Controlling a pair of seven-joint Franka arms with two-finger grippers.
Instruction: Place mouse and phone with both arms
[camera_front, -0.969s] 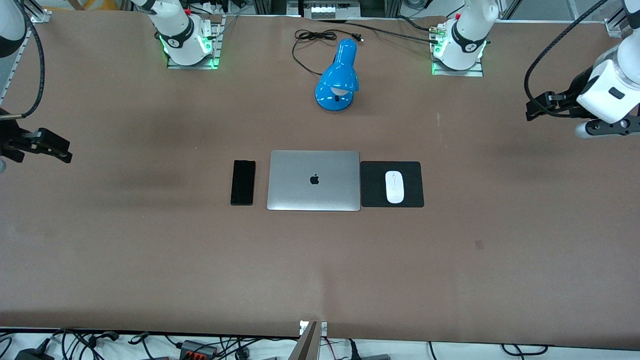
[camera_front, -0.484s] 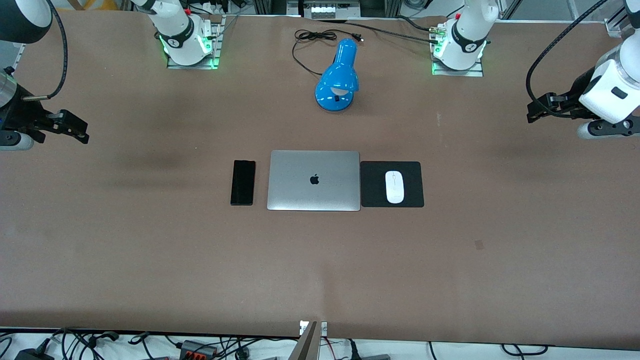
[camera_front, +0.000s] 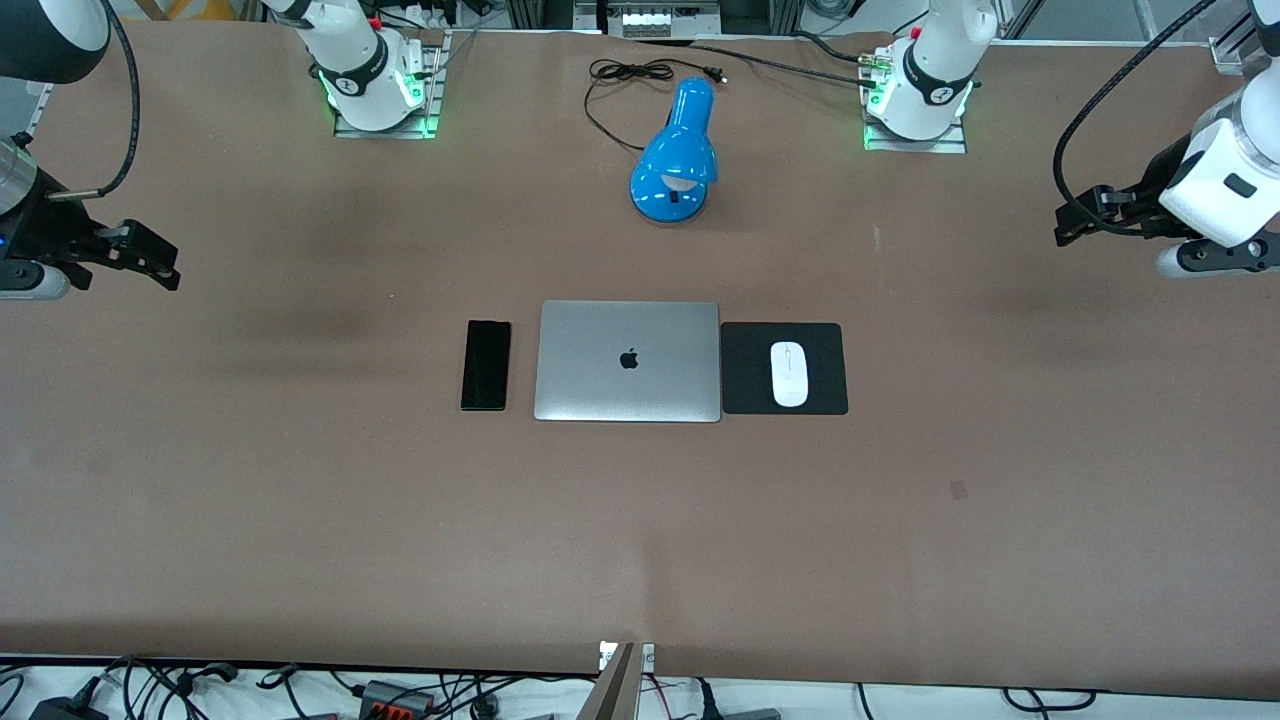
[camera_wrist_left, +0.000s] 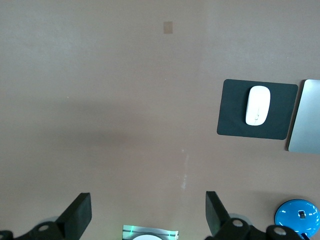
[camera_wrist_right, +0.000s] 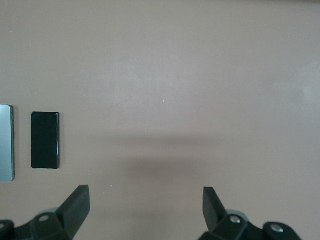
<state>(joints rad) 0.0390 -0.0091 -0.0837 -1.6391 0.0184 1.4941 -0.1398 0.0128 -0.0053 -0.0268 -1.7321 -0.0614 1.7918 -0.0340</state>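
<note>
A closed silver laptop (camera_front: 627, 361) lies mid-table on the brown table (camera_front: 300, 500). The phone (camera_front: 486, 365) lies flat just beside it toward the right arm's end. The mouse (camera_front: 789, 374) sits on a black pad (camera_front: 826, 340) touching the laptop toward the left arm's end. A blue desk lamp (camera_front: 677, 156) with a loose black cord (camera_front: 620, 75) lies farther from the camera. The left claw (camera_wrist_left: 147, 212) and right claw (camera_wrist_right: 145, 206) hang spread wide over bare table at their own ends, holding nothing.
</note>
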